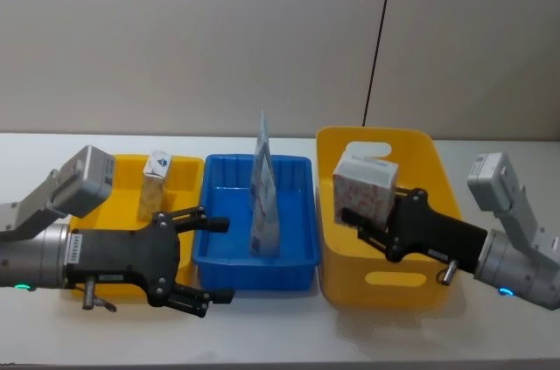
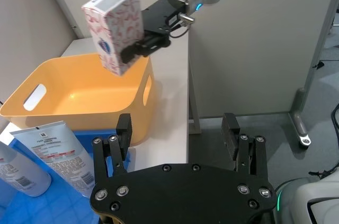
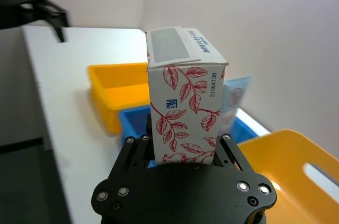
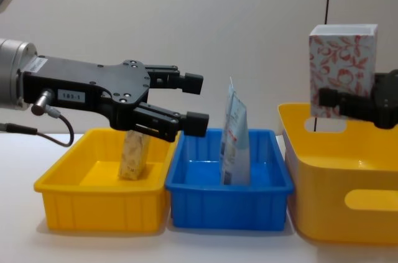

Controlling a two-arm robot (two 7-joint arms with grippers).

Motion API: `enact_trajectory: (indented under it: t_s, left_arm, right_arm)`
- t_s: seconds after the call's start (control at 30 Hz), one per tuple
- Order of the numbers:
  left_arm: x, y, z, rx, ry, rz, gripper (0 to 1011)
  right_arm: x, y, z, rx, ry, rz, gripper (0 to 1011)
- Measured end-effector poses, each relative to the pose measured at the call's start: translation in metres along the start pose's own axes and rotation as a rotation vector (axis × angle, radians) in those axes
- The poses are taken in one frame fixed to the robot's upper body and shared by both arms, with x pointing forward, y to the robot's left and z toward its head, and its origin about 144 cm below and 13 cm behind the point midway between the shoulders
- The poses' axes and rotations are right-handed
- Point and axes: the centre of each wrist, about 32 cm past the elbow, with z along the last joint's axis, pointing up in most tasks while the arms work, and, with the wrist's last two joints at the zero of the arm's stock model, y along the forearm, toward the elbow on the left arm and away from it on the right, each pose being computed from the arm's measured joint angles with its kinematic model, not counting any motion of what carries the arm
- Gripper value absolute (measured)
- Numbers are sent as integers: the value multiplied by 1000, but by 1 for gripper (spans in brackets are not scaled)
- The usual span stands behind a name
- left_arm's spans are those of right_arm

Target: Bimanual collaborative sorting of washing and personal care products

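Leaf-print pack [image 1: 366, 186] in right pincer [image 1: 371, 216] hangs above deep yellow bin [image 1: 385, 282].

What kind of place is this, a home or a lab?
Probably a robotics lab: a white table against plain wall panels, a yellow tray, blue bin and tall yellow bin in a row, the right gripper holding a leaf-print pack, the left gripper open.

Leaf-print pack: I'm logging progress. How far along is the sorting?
Done: carton in the small yellow bin, tubes in the blue bin. In hand: the right pincer holds the pack above the large yellow bin. Remaining: dropping it in. The left pincer hangs open, empty.
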Motion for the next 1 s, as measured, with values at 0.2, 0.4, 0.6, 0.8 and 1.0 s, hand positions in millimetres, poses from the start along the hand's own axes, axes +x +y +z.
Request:
enact_trajectory:
  t_s: [0.2, 0.4, 0.6, 0.8, 1.0]
  left_arm:
    - [0, 0, 0, 0, 0, 0, 1001]
    - [0, 0, 0, 0, 0, 0, 1001]
    - [0, 0, 0, 0, 0, 0, 1001]
    - [0, 0, 0, 0, 0, 0, 1001]
    - [0, 0, 0, 0, 0, 0, 1001]
  right_arm:
    - [4, 0, -3, -16, -3, -95, 375]
    - [7, 2, -7, -40, -3, -189, 375]
    - [10, 8, -11, -65, -3, -282, 375]
    - [11, 18, -15, -91, 4, -370, 375]
    - [9, 33, -18, -122, 15, -467, 375]
